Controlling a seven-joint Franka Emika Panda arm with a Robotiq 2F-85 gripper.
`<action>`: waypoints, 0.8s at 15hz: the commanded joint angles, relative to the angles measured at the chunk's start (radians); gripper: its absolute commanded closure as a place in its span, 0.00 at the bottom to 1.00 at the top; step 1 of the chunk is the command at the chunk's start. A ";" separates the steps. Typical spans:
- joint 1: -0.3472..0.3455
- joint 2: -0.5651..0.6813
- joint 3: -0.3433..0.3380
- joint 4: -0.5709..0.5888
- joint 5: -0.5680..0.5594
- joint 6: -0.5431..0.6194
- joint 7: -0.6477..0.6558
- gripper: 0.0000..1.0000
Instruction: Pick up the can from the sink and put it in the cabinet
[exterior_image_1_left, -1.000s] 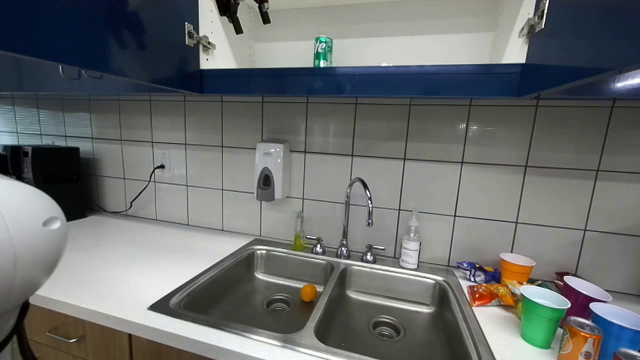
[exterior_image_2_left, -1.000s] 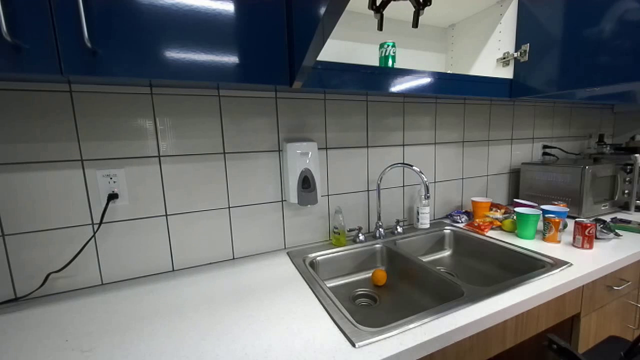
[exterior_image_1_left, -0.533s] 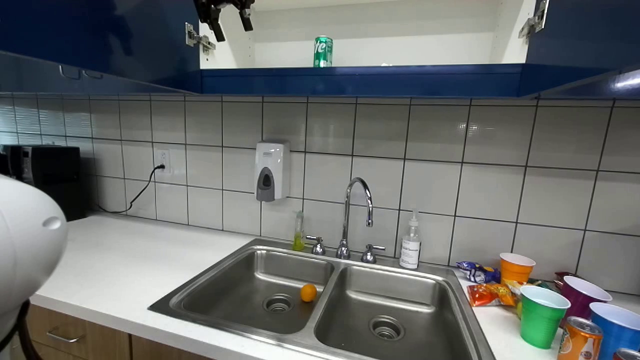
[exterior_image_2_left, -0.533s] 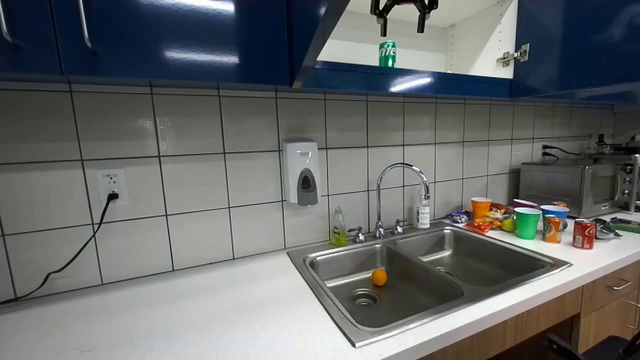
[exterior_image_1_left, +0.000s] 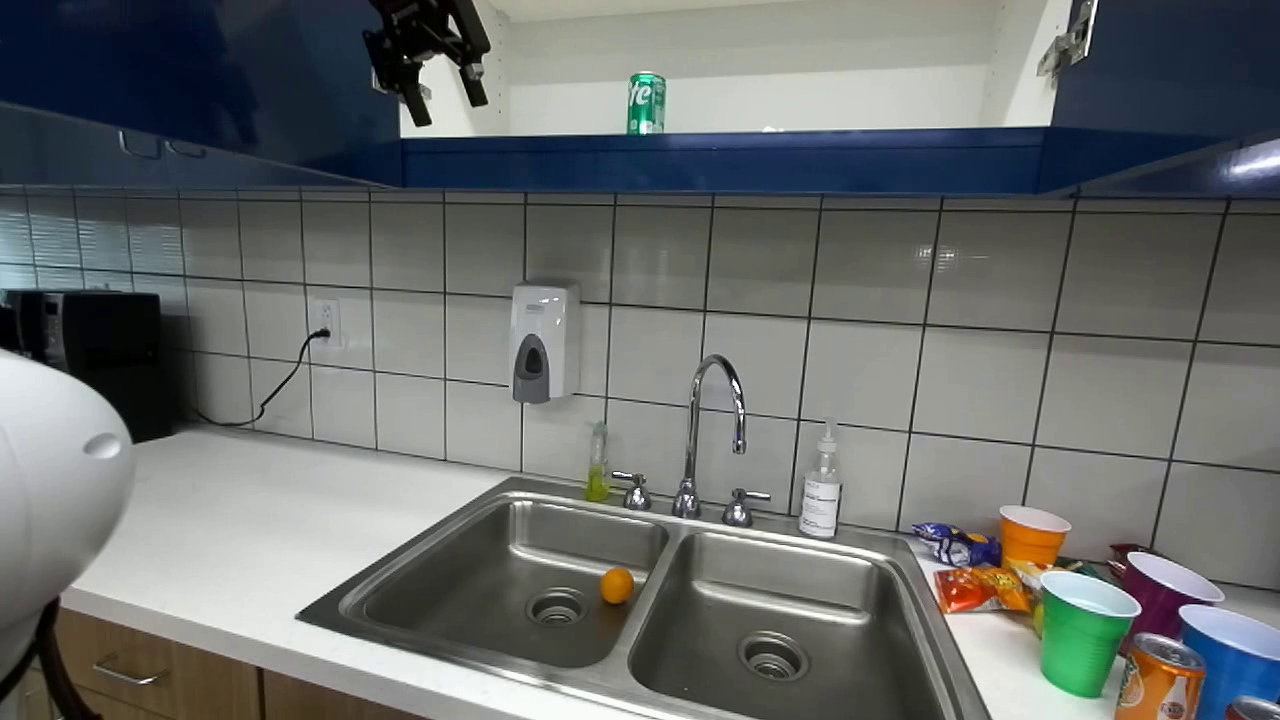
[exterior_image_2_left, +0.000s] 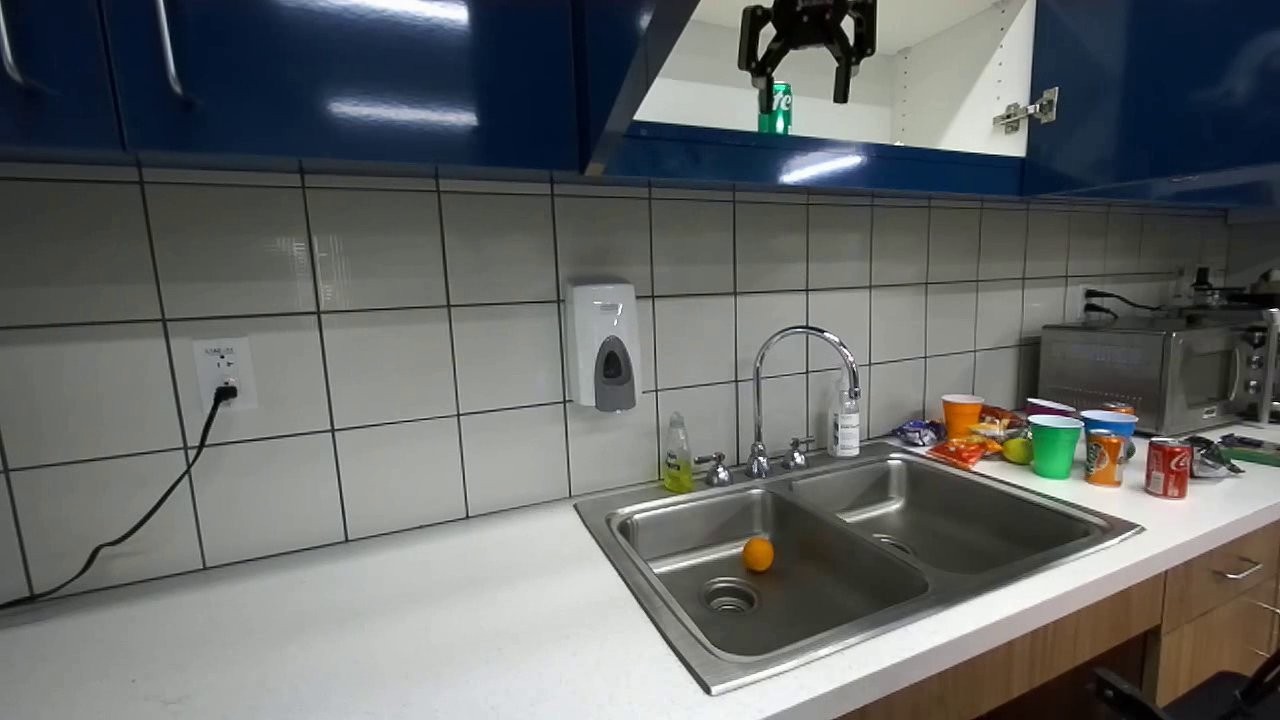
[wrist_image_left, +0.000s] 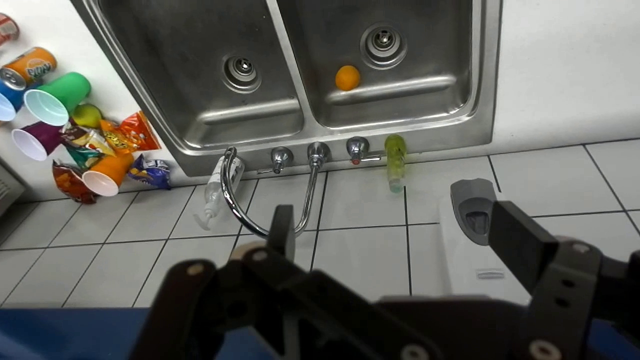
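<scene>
White counter (exterior_image_2_left: 400, 620) around 2-basin sink (exterior_image_2_left: 955, 582), tiled wall (exterior_image_2_left: 395, 365) behind, can (exterior_image_1_left: 646, 103) upright in cabinet (exterior_image_1_left: 720, 160), gripper (exterior_image_2_left: 804, 97) jaws apart

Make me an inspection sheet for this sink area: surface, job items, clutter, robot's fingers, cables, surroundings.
Surface: white counter around a double steel sink.
Job's things: green can upright in the open cabinet.
Clutter: round orange object in the sink; cups, snack packets and other cans beside it.
Fingers: apart, holding nothing.
Cables: black cord plugged into a wall outlet; another near the steel appliance.
Surroundings: tiled wall, soap dispenser, faucet, two bottles behind the basins.
</scene>
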 joint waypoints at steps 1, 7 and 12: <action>-0.033 -0.059 0.025 -0.134 0.005 0.100 0.014 0.00; -0.032 -0.078 0.025 -0.291 0.018 0.242 0.011 0.00; -0.031 -0.087 0.028 -0.384 0.027 0.308 0.011 0.00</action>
